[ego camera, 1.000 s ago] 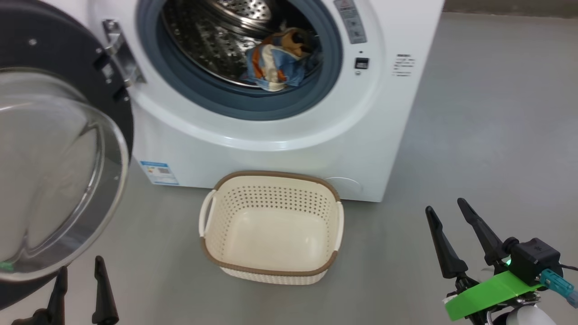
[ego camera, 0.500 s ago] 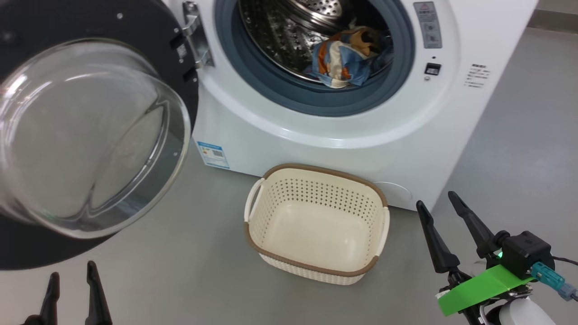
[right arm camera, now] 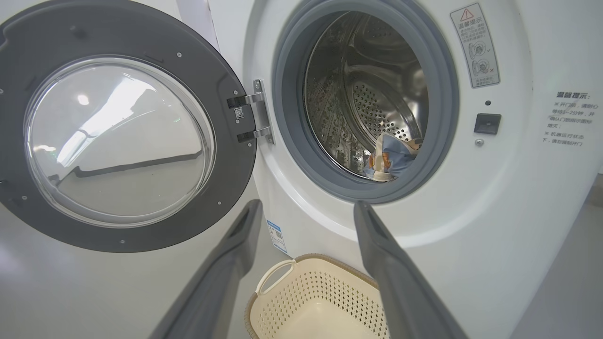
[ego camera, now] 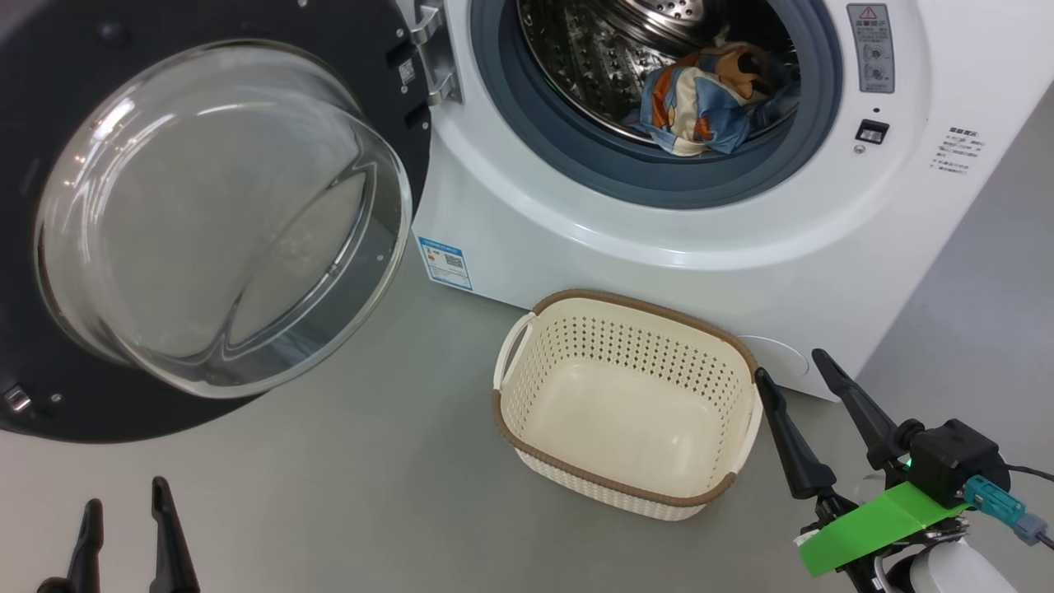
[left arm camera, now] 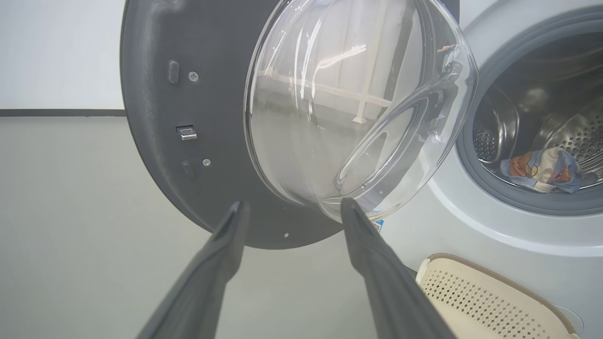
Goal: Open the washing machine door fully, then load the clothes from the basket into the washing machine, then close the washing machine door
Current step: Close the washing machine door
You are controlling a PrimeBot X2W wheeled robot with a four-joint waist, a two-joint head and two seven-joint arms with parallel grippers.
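The white washing machine [ego camera: 659, 247] stands with its door [ego camera: 214, 214] swung wide to the left, its glass bowl bulging toward me. The clothes [ego camera: 716, 99], light blue with orange prints, lie in the steel drum; they also show in the left wrist view [left arm camera: 546, 169] and the right wrist view [right arm camera: 391, 157]. The cream basket [ego camera: 634, 354] sits on the floor before the machine with nothing in it. My left gripper [ego camera: 123, 494] is open at the lower left, below the door [left arm camera: 188, 94]. Just right of the basket [right arm camera: 320, 292], my right gripper [ego camera: 790, 364] is open and holds nothing.
Grey floor surrounds the machine, with free room at the left under the door and at the right beyond the machine's corner. A blue label [ego camera: 445, 262] is stuck low on the machine's front. The door's hinge [right arm camera: 256, 113] sits at the opening's left side.
The head camera has turned left, so machine, door and basket sit further right in the picture. Both grippers stay open and hold about the same places.
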